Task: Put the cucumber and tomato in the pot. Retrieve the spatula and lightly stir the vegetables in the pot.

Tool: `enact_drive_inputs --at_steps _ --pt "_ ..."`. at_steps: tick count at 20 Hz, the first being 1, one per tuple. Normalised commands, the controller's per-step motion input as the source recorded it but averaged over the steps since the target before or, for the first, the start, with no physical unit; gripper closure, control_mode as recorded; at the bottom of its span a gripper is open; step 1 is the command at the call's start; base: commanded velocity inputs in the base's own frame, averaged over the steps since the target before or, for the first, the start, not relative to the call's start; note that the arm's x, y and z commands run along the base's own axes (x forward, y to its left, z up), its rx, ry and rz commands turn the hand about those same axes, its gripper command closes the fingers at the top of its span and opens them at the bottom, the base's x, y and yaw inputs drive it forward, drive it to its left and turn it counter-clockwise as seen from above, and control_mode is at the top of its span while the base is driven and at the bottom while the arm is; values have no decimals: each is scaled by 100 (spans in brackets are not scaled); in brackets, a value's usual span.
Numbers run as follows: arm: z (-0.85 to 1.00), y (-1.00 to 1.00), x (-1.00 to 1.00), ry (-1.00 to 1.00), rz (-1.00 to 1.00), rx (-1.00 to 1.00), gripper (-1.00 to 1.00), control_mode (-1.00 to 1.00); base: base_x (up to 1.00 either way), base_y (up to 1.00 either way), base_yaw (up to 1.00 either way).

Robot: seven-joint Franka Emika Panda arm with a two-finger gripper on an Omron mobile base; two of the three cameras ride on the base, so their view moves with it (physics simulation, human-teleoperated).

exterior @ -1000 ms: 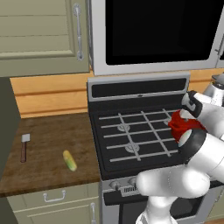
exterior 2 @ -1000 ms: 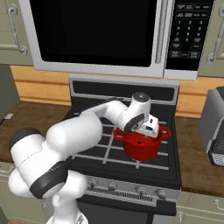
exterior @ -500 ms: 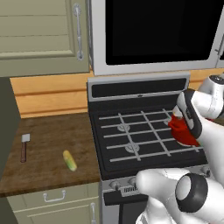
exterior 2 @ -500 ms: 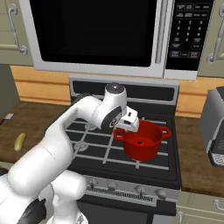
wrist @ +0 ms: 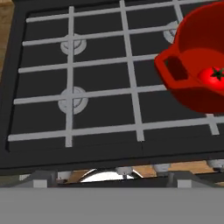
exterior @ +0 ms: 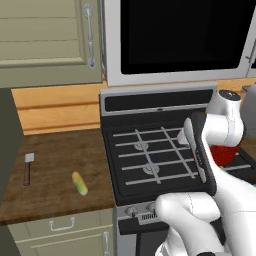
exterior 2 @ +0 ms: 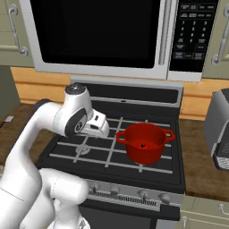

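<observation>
The red pot (exterior 2: 144, 142) stands on the stove's right front burner, and the tomato (wrist: 214, 75) lies inside it. The yellow-green cucumber (exterior: 79, 183) lies on the wooden counter left of the stove. Further left lies the spatula (exterior: 27, 169), blade pointing to the wall. My gripper (exterior 2: 99, 127) hangs over the middle of the stove, just left of the pot and apart from it. Its fingertips (wrist: 40, 177) stand wide open with nothing between them. In the left base view my own arm hides most of the pot (exterior: 223, 154).
The black stove (exterior 2: 112, 156) has grey grates and a row of knobs (wrist: 124, 169) along its front edge. A microwave (exterior 2: 103, 36) hangs low above it. A grey appliance (exterior 2: 220, 134) stands on the counter to the right. Cabinets (exterior: 45, 40) hang at the upper left.
My arm has swung left, carrying the gripper from above the pot to over the middle of the stove. The tomato stays in the pot; the jaws remain wide.
</observation>
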Motion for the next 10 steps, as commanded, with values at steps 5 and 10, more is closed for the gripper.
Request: enact_drive_inputs --at_steps 5,10 --pt "-11 100 -22 1 10 1 -100 -100 0 0 0" --pt "0 100 -2 16 15 0 -100 -100 0 0 0"
